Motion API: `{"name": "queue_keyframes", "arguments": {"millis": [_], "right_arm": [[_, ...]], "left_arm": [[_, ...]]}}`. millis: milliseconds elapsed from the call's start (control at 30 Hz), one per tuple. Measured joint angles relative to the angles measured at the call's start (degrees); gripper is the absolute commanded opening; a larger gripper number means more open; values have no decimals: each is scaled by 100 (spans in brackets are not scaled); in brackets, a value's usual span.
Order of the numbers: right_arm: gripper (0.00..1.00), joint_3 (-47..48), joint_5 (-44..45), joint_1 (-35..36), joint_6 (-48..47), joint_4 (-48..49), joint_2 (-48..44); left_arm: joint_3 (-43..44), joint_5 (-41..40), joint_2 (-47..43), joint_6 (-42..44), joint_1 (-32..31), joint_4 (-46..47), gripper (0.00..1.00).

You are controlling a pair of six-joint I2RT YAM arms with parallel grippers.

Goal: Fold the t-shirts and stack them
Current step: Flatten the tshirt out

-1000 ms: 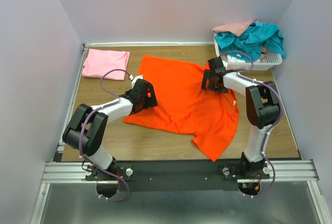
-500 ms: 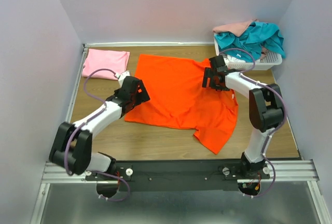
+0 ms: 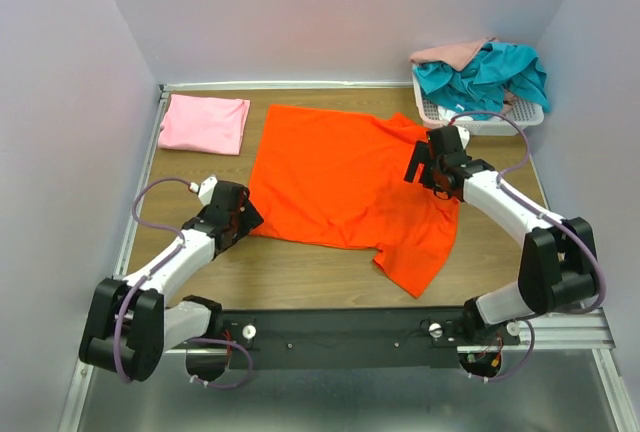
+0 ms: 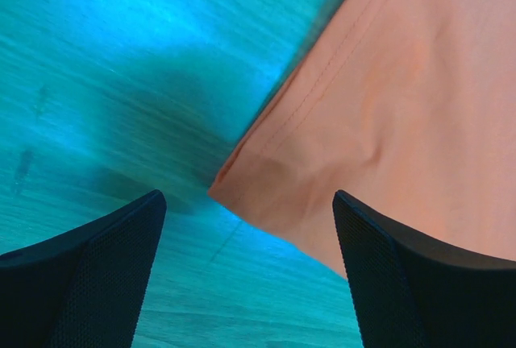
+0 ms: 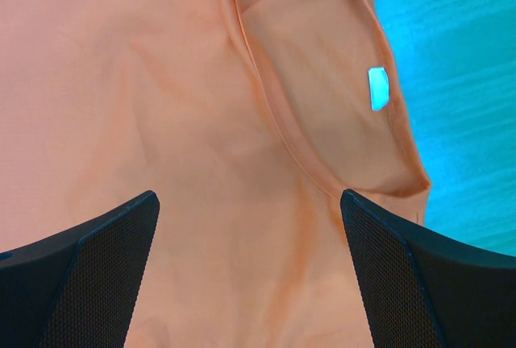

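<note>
Top view: fixed, high behind the arm bases, facing down and forward. Far and wide, taking in the whole table [image 3: 330, 277] and three walls.

Left wrist view: very close, facing down past own fingers [image 4: 81, 283]. Hem corner of the shirt [image 4: 387, 122] on the right, bare wood on the left.

Right wrist view: very close, facing down past own fingers [image 5: 89, 283]. Collar [image 5: 322, 106] in the upper middle, a strip of wood at the right edge.

Shared with top view: hem corner by the left gripper [image 3: 245, 218], and collar by the right gripper [image 3: 418, 164]. Wrist views on opposite sides of the same shirt.
</note>
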Motion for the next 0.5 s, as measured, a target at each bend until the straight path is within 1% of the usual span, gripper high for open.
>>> {"name": "queue_keyframes", "arguments": {"millis": [33, 67, 100, 200, 300, 367, 400, 433, 500], "right_arm": [[100, -70, -2, 2, 28, 11, -72], [100, -151, -2, 0, 57, 7, -177], [100, -205, -4, 0, 79, 0, -256], [100, -304, -13, 0, 105, 0, -448], [100, -385, -48, 0, 129, 7, -632], [100, -461, -63, 0, 138, 4, -778], [100, -494, -70, 0, 140, 4, -833], [100, -529, -79, 0, 140, 4, -907], [100, -586, -116, 0, 140, 4, -1014]], "left_arm": [[-17, 55, 31, -15, 2, 20, 76], [-26, 105, 85, -39, 7, 55, 73], [-31, 133, 155, -39, 11, 87, 67], [-31, 186, 262, -66, 15, 162, 59], [-31, 221, 354, -44, 33, 227, 48], [-31, 229, 396, -50, 37, 254, 33], [-31, 236, 413, -50, 37, 262, 28], [-31, 243, 422, -35, 37, 269, 16], [-31, 254, 433, -39, 37, 284, 5]]}}
